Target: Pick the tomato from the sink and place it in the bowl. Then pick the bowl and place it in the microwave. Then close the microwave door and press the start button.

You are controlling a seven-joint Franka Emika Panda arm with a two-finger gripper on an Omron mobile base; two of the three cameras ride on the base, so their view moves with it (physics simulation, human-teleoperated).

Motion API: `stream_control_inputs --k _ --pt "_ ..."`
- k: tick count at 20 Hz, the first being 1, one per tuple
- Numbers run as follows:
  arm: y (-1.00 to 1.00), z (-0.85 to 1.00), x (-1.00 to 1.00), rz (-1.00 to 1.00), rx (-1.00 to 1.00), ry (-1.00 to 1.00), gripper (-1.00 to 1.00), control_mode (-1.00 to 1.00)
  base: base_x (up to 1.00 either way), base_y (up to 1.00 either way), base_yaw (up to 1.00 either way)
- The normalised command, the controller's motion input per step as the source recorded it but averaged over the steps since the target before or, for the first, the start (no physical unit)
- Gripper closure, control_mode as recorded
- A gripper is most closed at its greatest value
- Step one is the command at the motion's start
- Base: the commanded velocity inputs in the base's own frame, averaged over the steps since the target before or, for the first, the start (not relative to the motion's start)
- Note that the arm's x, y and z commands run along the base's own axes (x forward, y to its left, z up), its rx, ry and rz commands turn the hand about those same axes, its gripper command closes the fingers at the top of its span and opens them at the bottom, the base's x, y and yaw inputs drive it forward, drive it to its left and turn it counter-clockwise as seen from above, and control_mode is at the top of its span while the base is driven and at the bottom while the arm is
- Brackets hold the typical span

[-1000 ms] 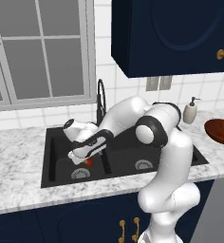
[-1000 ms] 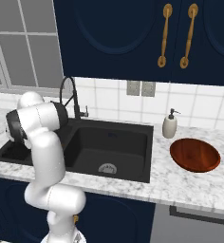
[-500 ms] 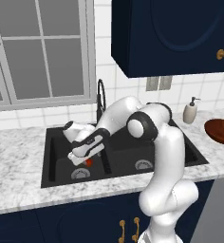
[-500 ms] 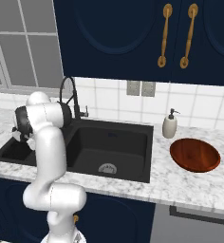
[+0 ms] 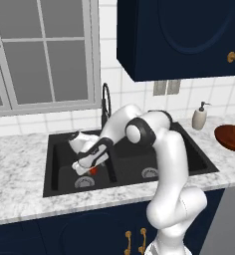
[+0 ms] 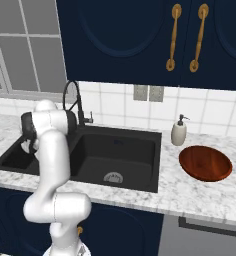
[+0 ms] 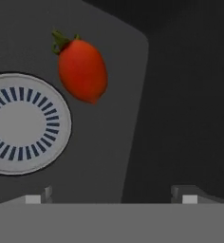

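We reach down into the left basin of the sink [image 5: 59, 149], our arm bent over the front rim, with the gripper [image 5: 84, 169] low above the basin floor. In the hand view the two finger tips [image 7: 38, 195] stand far apart at the bottom edge with nothing between them, so we read the jaws as spread wide. The tomato [image 7: 82, 70] lies on the dark basin floor just beside the round silver drain [image 7: 21, 123], ahead of the fingers and apart from them, its green stem end pointing away from us. From the left base view we see only a sliver of the tomato [image 5: 93, 170] peeking out red beside our hand, close to that drain [image 5: 84, 181]. The bowl [image 6: 205, 163] sits on the marble counter [image 6: 190, 195] to the right of the sink, well apart from the tomato, and a soap dispenser [image 6: 178, 132] stands just behind it by the tiled wall. The gooseneck faucet [image 6: 75, 102] rises behind the divider between the two basins.
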Motion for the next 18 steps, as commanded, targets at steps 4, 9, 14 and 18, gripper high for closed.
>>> stream_control_inputs --k 4,9,14,18 --pt "0.08 -0.33 0.56 0.02 0.01 -0.01 -1.0 -1.0 0.0 0.0 0.0" --pt "0.04 -0.4 0.41 0.02 0.01 0.0 -1.0 -1.0 0.0 0.0 0.0" --pt "0.09 -0.43 0.43 0.02 0.02 0.0 -1.0 -1.0 0.0 0.0 0.0" --pt "0.28 -0.45 0.54 0.01 0.03 0.0 -1.0 -1.0 0.0 0.0 0.0"
